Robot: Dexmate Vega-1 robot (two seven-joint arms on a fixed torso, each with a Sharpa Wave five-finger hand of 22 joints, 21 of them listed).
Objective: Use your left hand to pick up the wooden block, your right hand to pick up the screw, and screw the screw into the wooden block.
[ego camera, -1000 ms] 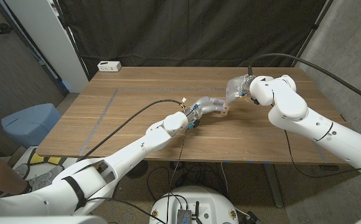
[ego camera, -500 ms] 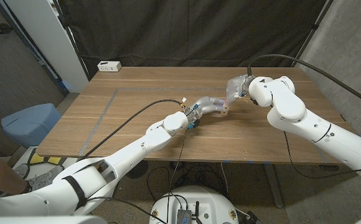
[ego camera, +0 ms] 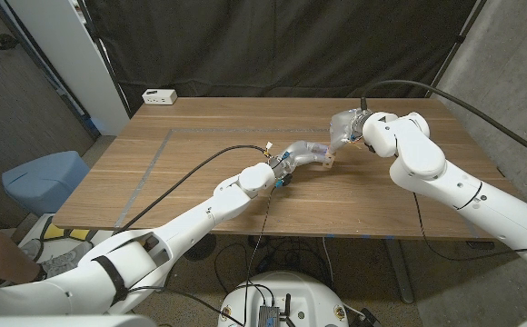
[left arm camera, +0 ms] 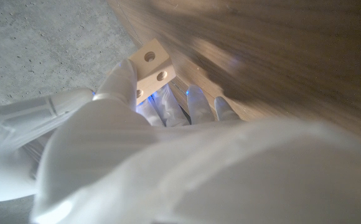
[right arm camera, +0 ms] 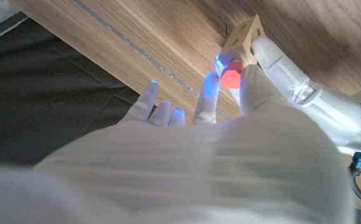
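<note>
head view: left hand [ego camera: 307, 154] holds the wooden block [ego camera: 329, 163] above the worktop [ego camera: 200, 182]; right hand [ego camera: 344, 129] pinches the red-headed screw [right arm camera: 231, 78] against the block's side.

left hand [ego camera: 307, 154] holds wooden block [ego camera: 329, 163] beside right hand [ego camera: 345, 128].

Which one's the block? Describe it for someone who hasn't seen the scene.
On the wooden table, follow the left arm to its hand right of centre. The block is the small pale wooden cube at its fingers, with round holes in its faces.
</note>
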